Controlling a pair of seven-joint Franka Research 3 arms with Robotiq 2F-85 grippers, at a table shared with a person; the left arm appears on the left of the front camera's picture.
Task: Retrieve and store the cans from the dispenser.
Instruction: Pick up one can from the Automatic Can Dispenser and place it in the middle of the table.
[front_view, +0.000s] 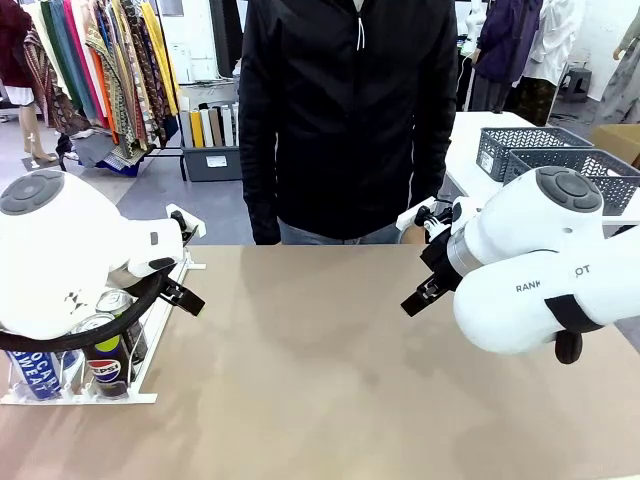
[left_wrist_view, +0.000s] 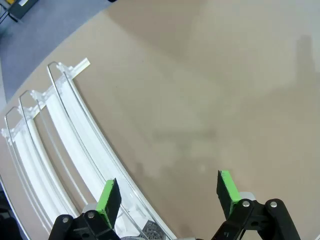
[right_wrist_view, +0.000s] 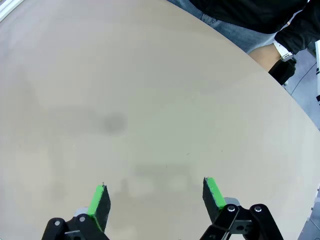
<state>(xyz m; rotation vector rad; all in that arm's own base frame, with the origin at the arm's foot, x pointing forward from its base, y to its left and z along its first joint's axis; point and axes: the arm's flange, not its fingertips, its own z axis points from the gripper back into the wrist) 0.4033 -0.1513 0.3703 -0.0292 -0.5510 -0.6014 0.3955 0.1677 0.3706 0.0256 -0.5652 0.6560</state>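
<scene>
Table (front_view: 330, 400): tan top, with a person (front_view: 350, 120) in a black jacket standing at its far edge.
Dispenser (front_view: 80, 399): white rail rack at the table's near left corner, with its low end toward the near edge. Its curved lanes show in the left wrist view (left_wrist_view: 65, 135).
Pocari Sweat can (front_view: 38, 372): blue, upright at the dispenser's low end, in the lane nearest the left edge.
Pepsi can (front_view: 105, 368): black, upright, just beside the Pocari Sweat can.
Third can (front_view: 116, 299): silver top, directly behind the Pepsi can, label unreadable.
Left gripper (left_wrist_view: 167, 189): jaws spread wide, holding no can. One pad (left_wrist_view: 107, 196) is above the dispenser's outer rail and the other is above the tabletop.
Right gripper (right_wrist_view: 157, 195): jaws spread wide above the tabletop, toward the right edge.
Mesh baskets (front_view: 540, 150): dark grey, on a separate white surface past the far right corner.
</scene>
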